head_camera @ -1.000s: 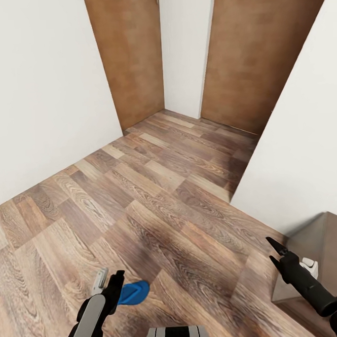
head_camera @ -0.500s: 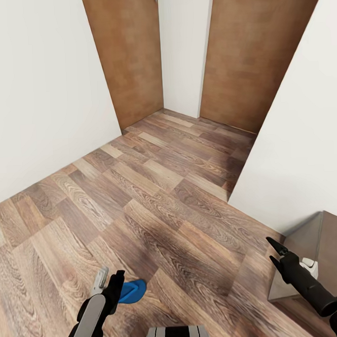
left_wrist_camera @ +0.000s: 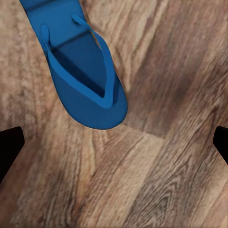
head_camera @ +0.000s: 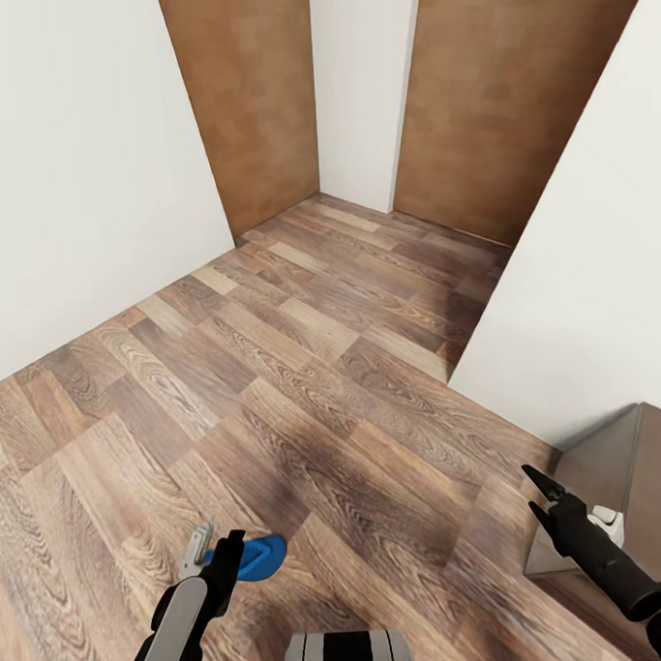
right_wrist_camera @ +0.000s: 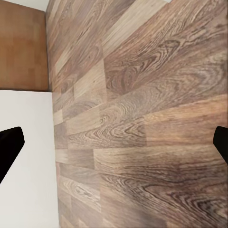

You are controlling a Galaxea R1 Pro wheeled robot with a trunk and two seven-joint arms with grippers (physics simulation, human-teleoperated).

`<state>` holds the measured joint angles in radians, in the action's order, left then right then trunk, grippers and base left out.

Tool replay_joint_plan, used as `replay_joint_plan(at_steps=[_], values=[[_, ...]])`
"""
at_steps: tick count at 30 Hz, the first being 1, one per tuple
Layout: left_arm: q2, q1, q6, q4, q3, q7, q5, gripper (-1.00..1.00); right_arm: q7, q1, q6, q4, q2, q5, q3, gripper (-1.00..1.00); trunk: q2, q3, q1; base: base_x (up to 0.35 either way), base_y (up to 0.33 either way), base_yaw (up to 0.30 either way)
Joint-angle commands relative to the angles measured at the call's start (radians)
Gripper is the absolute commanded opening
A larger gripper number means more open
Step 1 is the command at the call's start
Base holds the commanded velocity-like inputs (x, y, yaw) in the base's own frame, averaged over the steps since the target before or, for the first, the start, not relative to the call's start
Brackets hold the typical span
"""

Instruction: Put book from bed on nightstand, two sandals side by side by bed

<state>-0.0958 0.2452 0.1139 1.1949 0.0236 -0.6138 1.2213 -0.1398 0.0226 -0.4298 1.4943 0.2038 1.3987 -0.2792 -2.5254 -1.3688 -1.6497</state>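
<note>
The floor (head_camera: 304,371) is bare wood plank between white walls (head_camera: 81,188). One sandal (left_wrist_camera: 80,71) lies flat on it, just ahead of your left end effector (head_camera: 218,559), whose fingers are spread wide and empty. Expect a light, flexible, thin item; grip across the sole edge. The right end effector (head_camera: 545,499) is also open.

The floor (head_camera: 305,390) is grey-brown wood plank with strong swirling grain and a soft sheen. The walls (head_camera: 80,179) look smooth, matt white, and two doors (head_camera: 250,92) are plain brown wood. One sandal (left_wrist_camera: 80,66) looks like smooth, matt blue rubber.
</note>
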Motion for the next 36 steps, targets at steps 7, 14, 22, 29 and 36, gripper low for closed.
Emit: replay_joint_plan(at_steps=[7,14,22,29,36], values=[[-0.001,0.0,0.006,0.002,0.002,-0.004,0.003,1.0,-0.001,0.0,-0.006,0.0,0.0,0.004,-0.002,1.0,0.0,-0.001,0.0,0.0,0.0,0.0],[-0.001,0.0,0.006,0.002,0.004,-0.003,0.003,1.0,-0.001,0.0,-0.006,0.0,-0.001,0.003,-0.002,1.0,0.0,-0.001,0.0,0.0,0.0,0.0],[-0.001,0.0,0.005,0.002,0.004,-0.002,0.003,1.0,-0.001,0.0,-0.006,0.0,0.0,0.003,-0.002,1.0,0.0,-0.001,0.0,0.0,0.0,0.0],[-0.001,0.0,0.006,0.002,0.004,-0.001,0.003,1.0,-0.001,0.0,-0.006,0.0,-0.001,0.003,-0.002,1.0,0.0,-0.001,0.0,-0.016,-0.017,0.0],[-0.001,0.0,0.005,0.002,0.004,-0.001,0.003,1.0,-0.001,0.0,-0.006,0.0,-0.001,0.003,-0.002,1.0,0.0,-0.001,0.0,0.081,-0.002,0.0]])
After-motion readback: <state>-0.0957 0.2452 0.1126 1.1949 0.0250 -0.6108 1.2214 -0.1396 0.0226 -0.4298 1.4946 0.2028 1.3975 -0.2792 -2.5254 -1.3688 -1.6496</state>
